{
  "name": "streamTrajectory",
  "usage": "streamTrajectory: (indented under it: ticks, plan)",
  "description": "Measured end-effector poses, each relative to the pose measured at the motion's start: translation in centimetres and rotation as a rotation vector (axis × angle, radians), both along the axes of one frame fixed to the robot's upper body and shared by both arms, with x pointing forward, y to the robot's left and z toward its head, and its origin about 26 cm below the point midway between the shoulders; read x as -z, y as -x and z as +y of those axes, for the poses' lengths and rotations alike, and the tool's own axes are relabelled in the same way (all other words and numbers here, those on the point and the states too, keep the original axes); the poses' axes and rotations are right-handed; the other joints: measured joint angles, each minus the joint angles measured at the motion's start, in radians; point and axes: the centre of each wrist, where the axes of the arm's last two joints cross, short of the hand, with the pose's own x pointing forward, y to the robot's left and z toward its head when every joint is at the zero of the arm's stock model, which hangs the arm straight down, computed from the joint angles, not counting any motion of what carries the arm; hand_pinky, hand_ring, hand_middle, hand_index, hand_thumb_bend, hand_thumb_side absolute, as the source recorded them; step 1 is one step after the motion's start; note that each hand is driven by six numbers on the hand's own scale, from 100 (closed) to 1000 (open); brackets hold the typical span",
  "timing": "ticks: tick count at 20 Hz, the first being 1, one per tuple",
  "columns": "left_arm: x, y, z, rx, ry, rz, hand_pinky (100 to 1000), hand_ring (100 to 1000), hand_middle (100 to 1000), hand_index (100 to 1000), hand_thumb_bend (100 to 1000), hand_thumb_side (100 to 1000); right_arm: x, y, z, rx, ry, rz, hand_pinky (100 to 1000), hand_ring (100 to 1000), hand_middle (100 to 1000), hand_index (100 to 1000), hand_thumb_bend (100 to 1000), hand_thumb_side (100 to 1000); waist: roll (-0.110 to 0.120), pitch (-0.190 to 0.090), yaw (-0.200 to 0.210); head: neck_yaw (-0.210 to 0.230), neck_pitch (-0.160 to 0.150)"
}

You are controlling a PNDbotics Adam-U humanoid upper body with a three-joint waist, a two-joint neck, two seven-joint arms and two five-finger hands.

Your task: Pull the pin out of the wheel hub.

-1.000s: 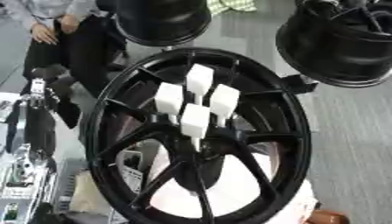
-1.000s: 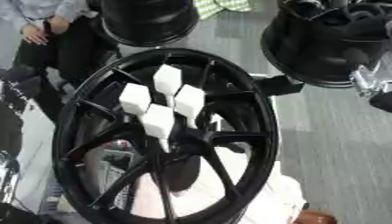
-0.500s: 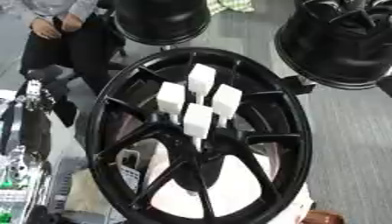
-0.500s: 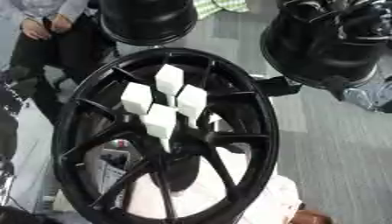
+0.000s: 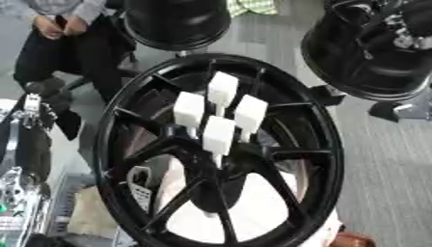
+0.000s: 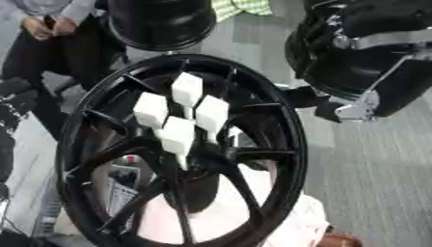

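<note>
A large black wheel hub (image 5: 330,144) stands tilted in the middle, spokes toward me. Several pins with white block heads (image 5: 218,134) stick out of its centre in a tight cluster. My left arm (image 5: 32,144), black with silver parts, shows at the left edge, and its hand end (image 5: 30,104) is apart from the rim. In the right eye view, silver parts of my right arm (image 6: 384,39) come in from the upper right. Its hand end (image 6: 363,109) hangs to the right of the hub, apart from the pins. Nothing touches the pins.
Two more black wheels stand behind, one at the top centre (image 5: 173,21) and one at the upper right (image 5: 371,53). A seated person (image 5: 59,34) is at the top left. Grey floor (image 5: 388,183) lies to the right; white sheeting (image 5: 253,222) shows under the hub.
My right arm's silver parts have come further into the right eye view, leftward toward the hub. The whole picture has shifted slightly. The pins stay in place.
</note>
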Motion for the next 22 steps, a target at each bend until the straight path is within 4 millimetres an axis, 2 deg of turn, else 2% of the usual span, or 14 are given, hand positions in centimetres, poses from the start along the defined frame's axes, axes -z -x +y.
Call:
streamTrajectory:
  ticks: [5,11,18,22]
  plan:
    - [-0.1,-0.1,-0.2,0.008,-0.001,-0.002,892,807,786,813,100,858,0.1,-2.1,2.0,-0.032,-0.026,-0.019,903,841,766,795,322,588,-0.003,0.013,0.008,-0.005,-0.001]
    - [-0.6,-0.4,-0.4,0.02,-0.003,-0.017,892,807,787,813,100,861,0.0,-3.5,3.4,-0.062,-0.06,-0.033,904,843,768,798,330,578,-0.013,0.039,0.025,-0.026,-0.014]
    - [-1.2,-0.9,-0.8,0.039,-0.005,-0.037,892,807,787,813,100,863,1.1,-4.6,3.8,-0.076,-0.069,-0.029,906,847,772,811,322,564,-0.027,0.074,0.046,-0.039,-0.036]
    - [-1.5,-1.1,-0.9,0.048,-0.007,-0.046,892,807,787,813,100,864,1.6,-5.1,3.9,-0.083,-0.079,-0.021,909,850,777,822,348,534,-0.028,0.091,0.056,-0.043,-0.042]
